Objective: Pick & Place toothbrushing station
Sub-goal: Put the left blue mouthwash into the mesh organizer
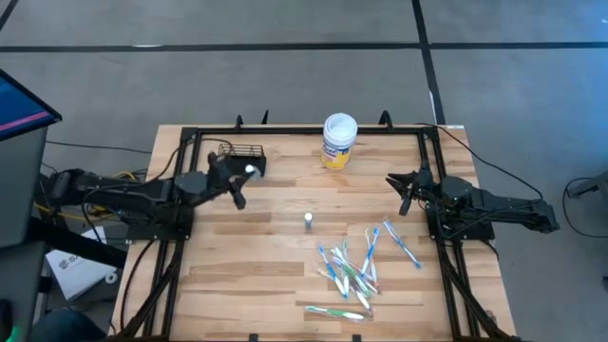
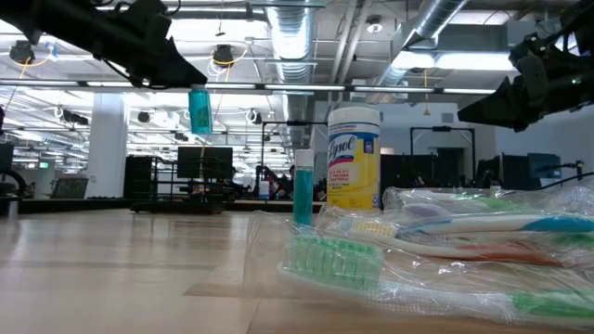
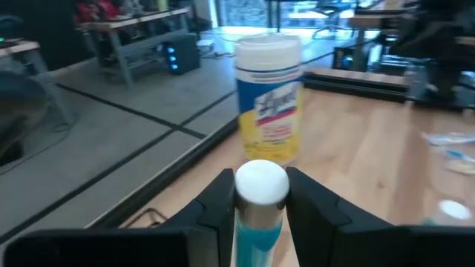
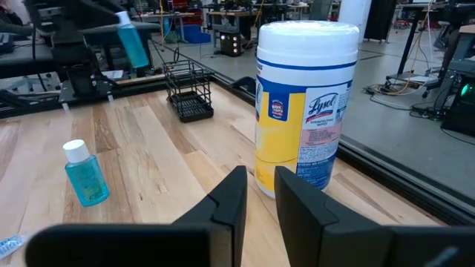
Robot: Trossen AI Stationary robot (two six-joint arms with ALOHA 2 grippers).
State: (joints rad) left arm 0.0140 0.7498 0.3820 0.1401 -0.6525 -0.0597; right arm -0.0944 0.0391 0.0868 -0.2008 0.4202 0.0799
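I hold the left gripper clamped on a blue bottle beside the basket, ready for placement; the right gripper waits empty, fingers slightly apart.

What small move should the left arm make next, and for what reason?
Probably carry the small blue bottle over the black wire basket and lower it in. The left claw is shut on the bottle, lifted off the table, close beside the basket, which looks empty.
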